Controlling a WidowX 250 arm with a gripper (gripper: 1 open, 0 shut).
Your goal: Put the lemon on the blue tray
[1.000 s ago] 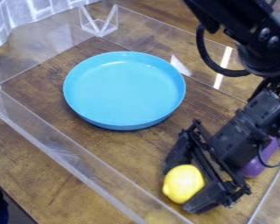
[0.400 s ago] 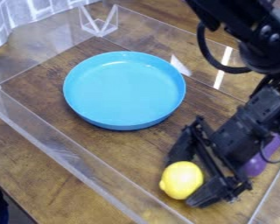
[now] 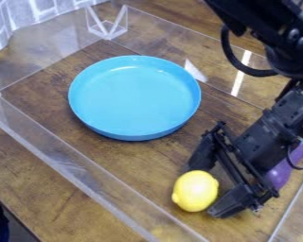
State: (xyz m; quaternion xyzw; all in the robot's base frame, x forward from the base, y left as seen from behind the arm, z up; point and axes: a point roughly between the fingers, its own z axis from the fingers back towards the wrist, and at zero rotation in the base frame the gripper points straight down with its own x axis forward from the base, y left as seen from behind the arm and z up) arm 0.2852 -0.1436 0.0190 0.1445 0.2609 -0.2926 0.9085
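The lemon (image 3: 195, 192) lies on the wooden table near the front right, small, yellow and glossy. My gripper (image 3: 207, 189) is open, its black fingers (image 3: 208, 151) spread just to the right of the lemon; I cannot tell whether they touch it. The blue tray (image 3: 135, 96) sits flat and empty to the upper left of the lemon, apart from it. The arm reaches down from the upper right.
A purple eggplant (image 3: 284, 171) lies behind the gripper at the right edge, mostly hidden. Clear acrylic walls (image 3: 65, 161) fence the work area along the front left and back. A clear plastic stand (image 3: 107, 21) is at the back.
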